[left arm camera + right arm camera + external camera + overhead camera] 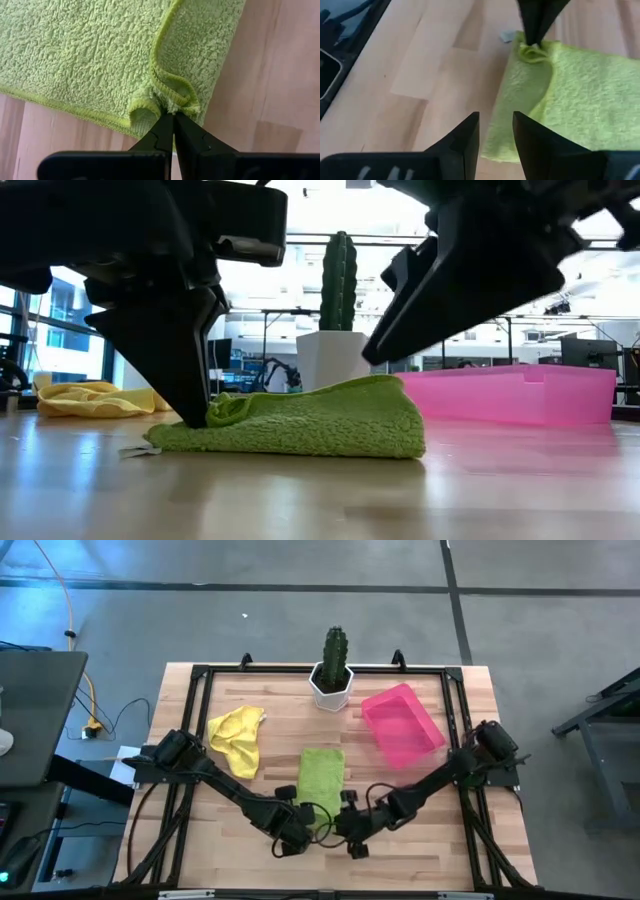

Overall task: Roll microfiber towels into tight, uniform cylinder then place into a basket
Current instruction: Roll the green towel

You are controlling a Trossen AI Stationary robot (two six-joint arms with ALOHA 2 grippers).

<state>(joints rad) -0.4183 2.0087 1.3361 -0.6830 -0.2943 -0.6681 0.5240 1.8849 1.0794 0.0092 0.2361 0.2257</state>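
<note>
Lime green towel lies folded flat mid-table, between the yellow towel and the pink basket, with your left gripper clamped on its near hem. Your right gripper hovers just off that edge, fingers parted and empty. Pinch the same hem level with the left, then turn both together so the roll starts tight and even.

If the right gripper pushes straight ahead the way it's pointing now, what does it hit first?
Most likely the near edge of the lime green microfiber towel, just past the open right gripper. Beyond that sits the left gripper, shut on the towel's bunched corner. Depth is hard to judge, so it might first meet the bare wooden table.
</note>
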